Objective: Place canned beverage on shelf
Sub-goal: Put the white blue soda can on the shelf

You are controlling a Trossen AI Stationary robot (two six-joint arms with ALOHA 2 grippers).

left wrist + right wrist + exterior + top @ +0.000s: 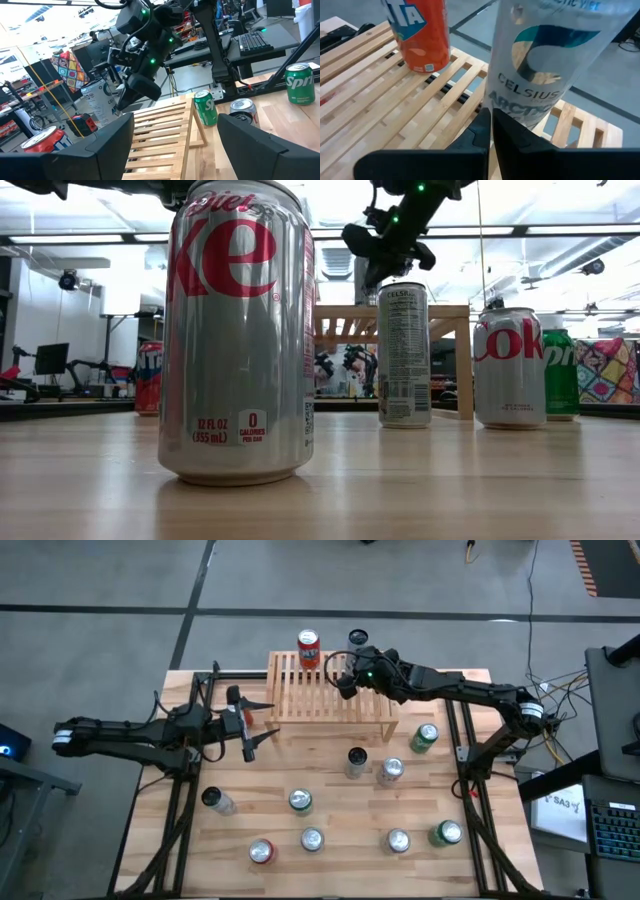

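Note:
The light-wood slatted shelf (330, 692) stands at the table's far middle. An orange can (308, 648) and a tall white Celsius can (545, 65) stand upright on its slats near the far edge. My right gripper (489, 125) is shut and slants down over the shelf. Its tips are right in front of the white can's lower side (97, 105). My left gripper (258, 720) hovers open and level off the shelf's left end, with nothing between its fingers (115, 137). My right gripper has its shut fingertips (487, 114) close against the white can's lower side (520, 112), slanting down from the shelf's near side. I cannot tell whether they touch it. The can stands upright on the slats.
Several more cans stand on the table in front of the shelf. Among them are a green one (424, 737), a dark-topped one (356, 762), a silver one (390, 771) and a Diet Coke can (236, 330) near the front edge. Free wood lies between them.

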